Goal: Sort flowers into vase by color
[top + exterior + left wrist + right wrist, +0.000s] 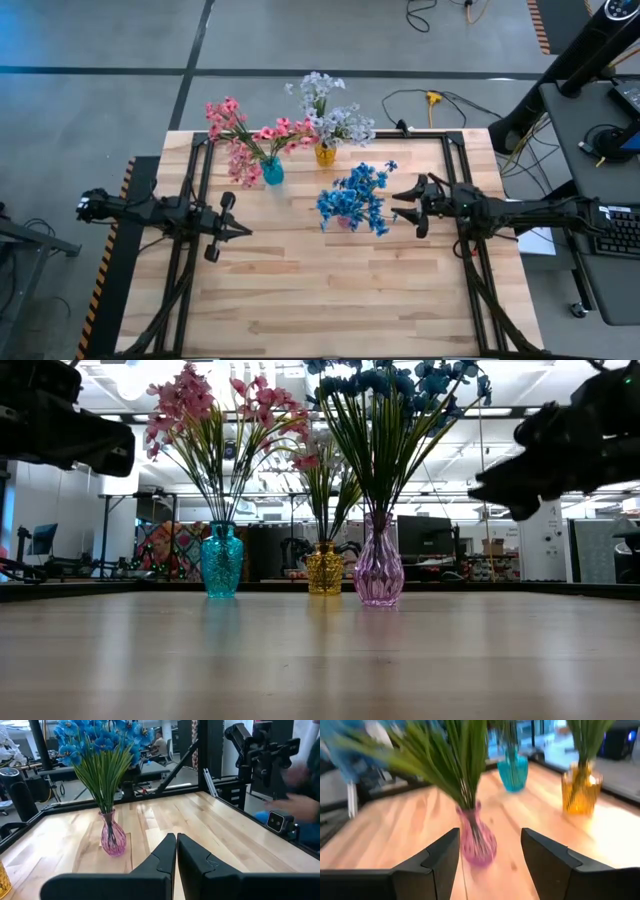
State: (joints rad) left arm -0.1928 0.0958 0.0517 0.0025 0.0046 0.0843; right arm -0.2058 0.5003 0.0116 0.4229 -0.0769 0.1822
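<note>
Three glass vases stand upright on their bases on the wooden table. A teal vase [272, 172] holds pink flowers [240, 130]. An amber vase [325, 154] holds pale white-lavender flowers [330, 105]. A pink vase [379, 570] holds blue flowers [355, 195]. My left gripper [240, 230] is shut and empty at the table's left, pointing level toward the pink vase [113, 837]. My right gripper [398, 205] is open just right of the blue flowers, and the pink vase [477, 840] stands ahead of its gap, clear of the fingers.
Black frame rails [195, 200] run along the table's left and right sides. The near half of the tabletop [320, 300] is bare wood. A desk with a keyboard [620, 230] stands beyond the right edge, and cables [430, 100] lie on the floor behind.
</note>
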